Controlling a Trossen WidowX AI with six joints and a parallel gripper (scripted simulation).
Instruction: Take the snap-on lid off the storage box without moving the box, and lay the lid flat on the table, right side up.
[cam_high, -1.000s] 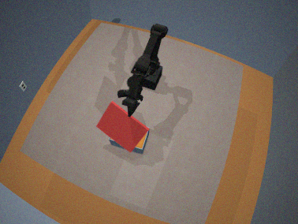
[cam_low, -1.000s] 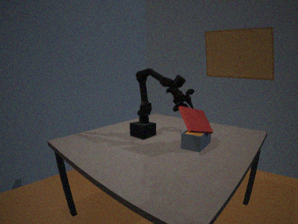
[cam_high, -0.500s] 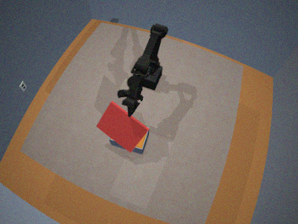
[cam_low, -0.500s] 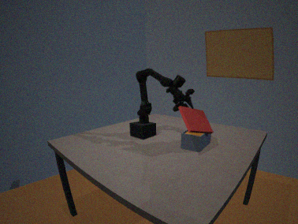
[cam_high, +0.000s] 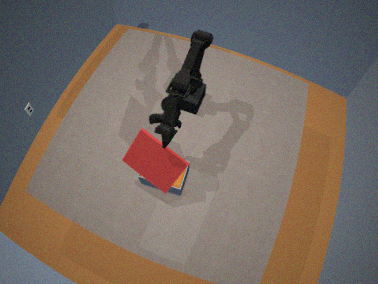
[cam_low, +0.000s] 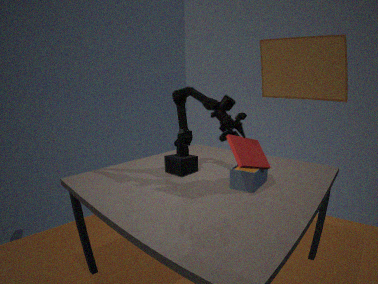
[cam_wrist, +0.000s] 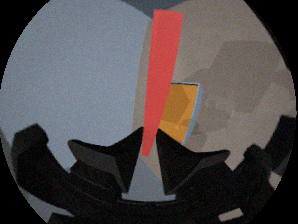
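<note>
The red lid (cam_high: 156, 161) (cam_low: 248, 152) (cam_wrist: 163, 60) is steeply tilted, with its raised edge at the gripper and its low edge over the box. My gripper (cam_high: 164, 145) (cam_low: 244, 136) (cam_wrist: 149, 129) is shut on the lid's raised edge. The blue-grey storage box (cam_high: 176, 190) (cam_low: 242, 180) (cam_wrist: 198, 102) stands on the table (cam_high: 240, 200) (cam_low: 165, 210) partly under the lid, its orange inside showing. Whether the lid's low edge touches the box's rim I cannot tell.
The arm's black base (cam_high: 192, 98) (cam_low: 181, 165) stands on the table behind the box. The table's front edge (cam_low: 150, 250) shows in the exterior view.
</note>
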